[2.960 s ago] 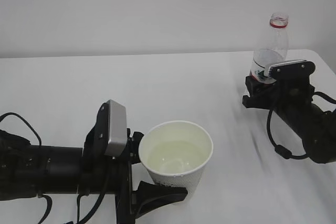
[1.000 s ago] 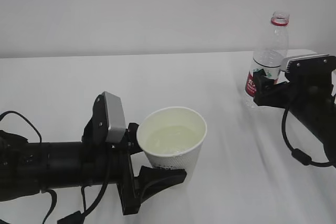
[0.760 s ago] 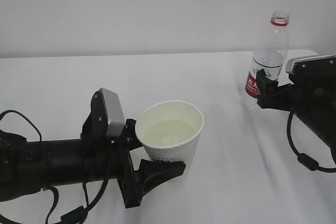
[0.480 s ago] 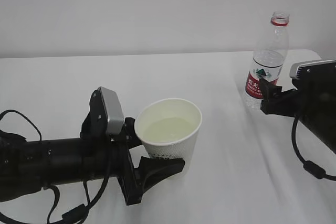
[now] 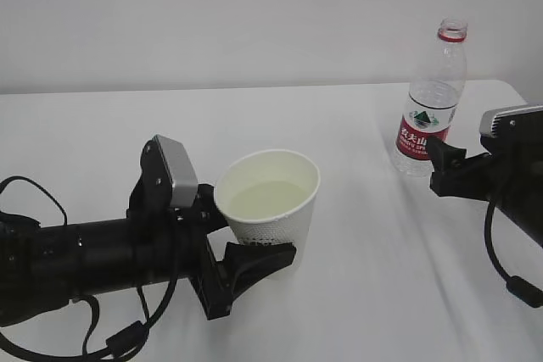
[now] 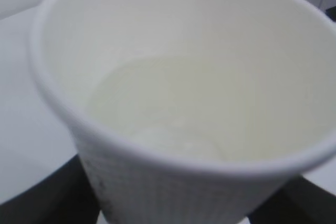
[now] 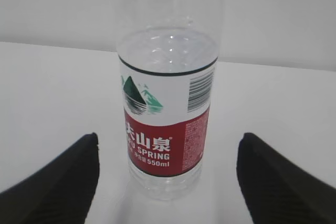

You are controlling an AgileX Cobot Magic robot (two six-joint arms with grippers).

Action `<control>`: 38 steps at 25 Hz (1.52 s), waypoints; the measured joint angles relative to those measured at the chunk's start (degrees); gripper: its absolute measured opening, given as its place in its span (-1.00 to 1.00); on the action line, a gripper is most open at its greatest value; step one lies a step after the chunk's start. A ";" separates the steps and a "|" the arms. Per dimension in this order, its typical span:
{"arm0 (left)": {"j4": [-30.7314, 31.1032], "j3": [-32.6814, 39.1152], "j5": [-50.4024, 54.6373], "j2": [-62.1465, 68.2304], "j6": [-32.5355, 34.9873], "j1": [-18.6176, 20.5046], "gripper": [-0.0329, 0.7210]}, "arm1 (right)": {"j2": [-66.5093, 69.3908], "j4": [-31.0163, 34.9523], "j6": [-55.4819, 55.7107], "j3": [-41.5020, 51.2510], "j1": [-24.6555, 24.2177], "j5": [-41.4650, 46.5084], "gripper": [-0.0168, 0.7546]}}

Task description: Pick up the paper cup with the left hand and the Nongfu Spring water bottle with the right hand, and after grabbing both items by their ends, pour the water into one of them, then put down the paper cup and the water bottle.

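cup: small white tapered paper cup (image 5: 270,201) with a cream inside, held upright above the near-left part of the white desk (image 5: 356,277). My left fingers (image 5: 246,258) are wrapped round its lower wall, gripping it low so the mouth stays free and level.

water: a shallow pool of clear liquid (image 6: 173,119) in the bottom of the cup, so I'd say the pour is done.

bottle: tall clear plastic Nongfu Spring bottle (image 5: 430,112) with the red label and green mountain logo, red ring at the neck, no cap that I can see. Standing upright on its own at the far right of the desk, well apart from the cup. Label faces my right wrist camera dead on, and there's a water line just above the label.

right fingers: my right fingers (image 7: 168,182) are spread wide and holding nothing. The bottle stands between and beyond the two black tips, touching neither, so I reckon it's been set down and let go.

what's left: my guess is just the cup. It needs its base flat on the desk before I let go, or it tips and spills.
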 joint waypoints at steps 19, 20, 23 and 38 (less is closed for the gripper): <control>-9.77 0.00 0.00 0.00 4.97 0.00 0.51 | -0.53 -0.24 0.10 0.50 0.00 0.00 0.60; -10.30 0.00 0.00 0.00 5.43 0.00 0.51 | -0.53 -0.32 0.10 0.50 0.00 0.00 0.59; -11.91 0.00 0.00 0.00 6.76 0.00 0.51 | -0.53 -0.65 0.10 0.50 0.00 0.00 0.59; -23.97 0.00 0.00 0.00 12.14 0.00 0.51 | -0.53 -0.65 0.10 0.50 0.00 0.00 0.58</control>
